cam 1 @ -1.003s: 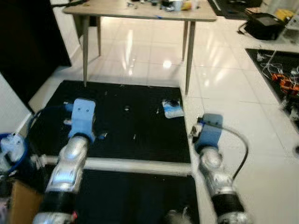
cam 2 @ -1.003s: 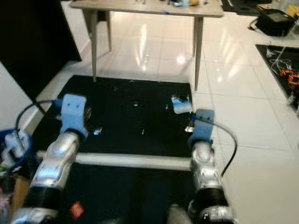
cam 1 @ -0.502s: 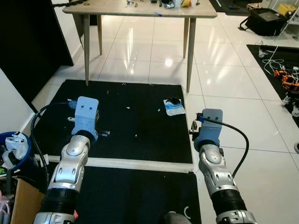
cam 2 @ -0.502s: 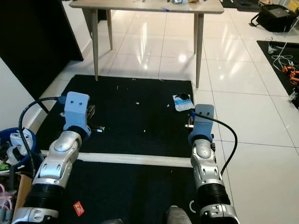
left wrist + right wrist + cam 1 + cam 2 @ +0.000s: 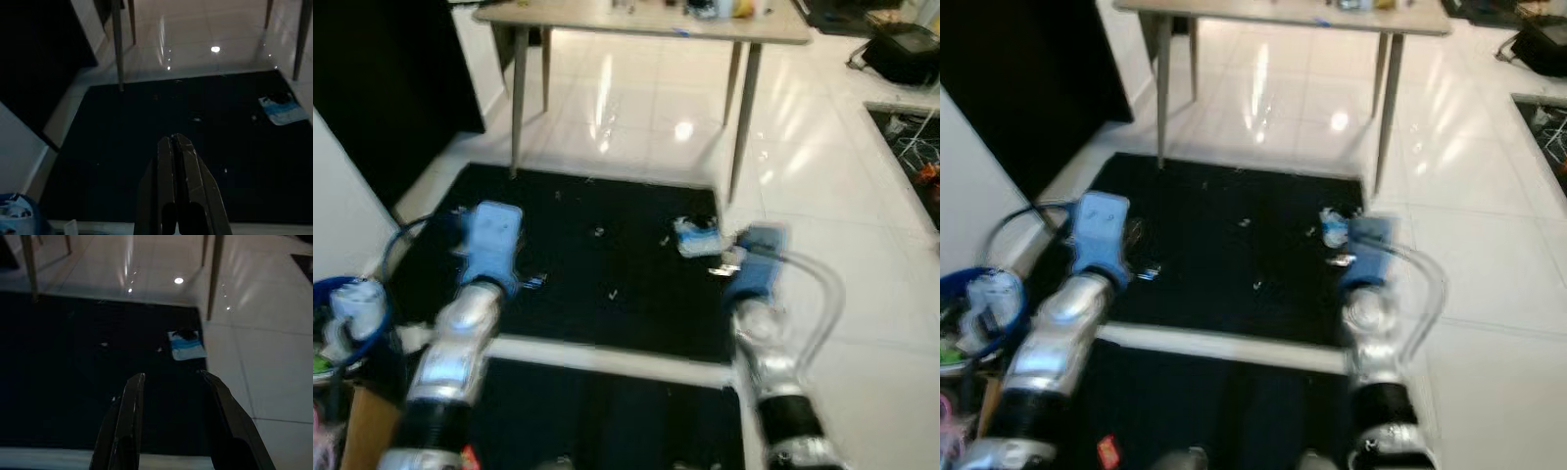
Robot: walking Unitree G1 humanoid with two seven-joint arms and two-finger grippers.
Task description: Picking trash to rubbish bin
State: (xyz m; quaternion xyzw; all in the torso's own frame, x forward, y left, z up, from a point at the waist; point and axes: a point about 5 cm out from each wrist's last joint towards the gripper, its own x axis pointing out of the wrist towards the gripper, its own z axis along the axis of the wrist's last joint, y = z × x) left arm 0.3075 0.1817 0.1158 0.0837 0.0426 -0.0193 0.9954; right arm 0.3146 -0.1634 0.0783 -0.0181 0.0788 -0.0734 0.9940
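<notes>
A blue and white wrapper point(image 5: 698, 235) lies flat on the black mat point(image 5: 597, 264) near its far right corner, just ahead of my right arm. In the right wrist view the wrapper point(image 5: 186, 344) sits beyond my right gripper point(image 5: 171, 384), which is open and holds nothing. My left gripper point(image 5: 175, 143) is shut and empty, held over the mat's left half, and the wrapper point(image 5: 283, 108) shows far off to its side. A blue rubbish bin point(image 5: 342, 323) with trash inside stands by my left arm at the mat's left edge.
A wooden table point(image 5: 646, 20) on thin legs stands beyond the mat, one leg point(image 5: 741, 117) close to the wrapper. Small white scraps point(image 5: 599, 232) dot the mat. A red scrap point(image 5: 1108, 451) lies on the near mat. Glossy white tiles point(image 5: 842, 196) spread to the right, with dark gear at the far right.
The whole view has shifted and blurred, so the camera moved. The wrapper now sits closer to my right arm. Both grippers keep their states.
</notes>
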